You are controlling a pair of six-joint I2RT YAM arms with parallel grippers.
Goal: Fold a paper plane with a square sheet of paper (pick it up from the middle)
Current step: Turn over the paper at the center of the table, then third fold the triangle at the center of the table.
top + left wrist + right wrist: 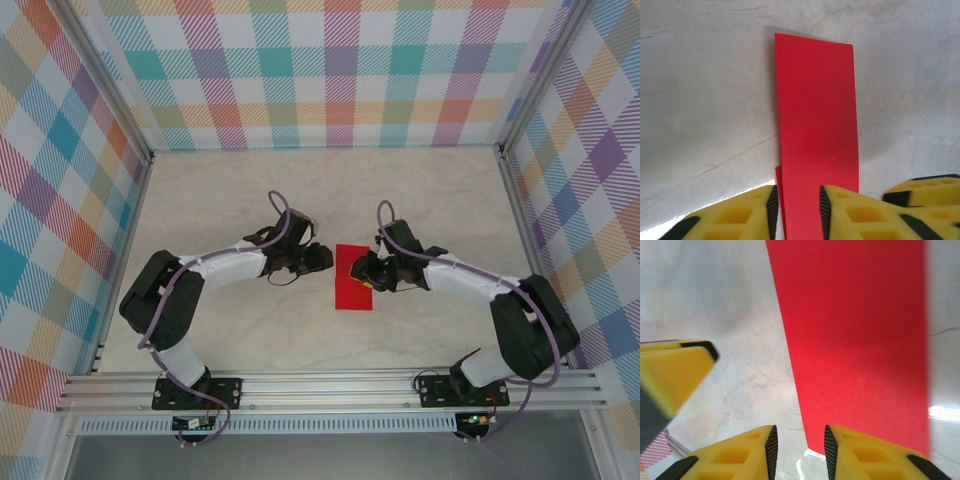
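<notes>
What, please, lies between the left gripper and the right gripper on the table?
The red sheet of paper lies between the left gripper and right gripper, seen in the top view.

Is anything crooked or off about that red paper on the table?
Slightly. The red paper lies as a narrow folded strip, and near the left gripper a sliver of its lower layer pokes out at one side, so the edges don't line up. No tears visible.
</notes>
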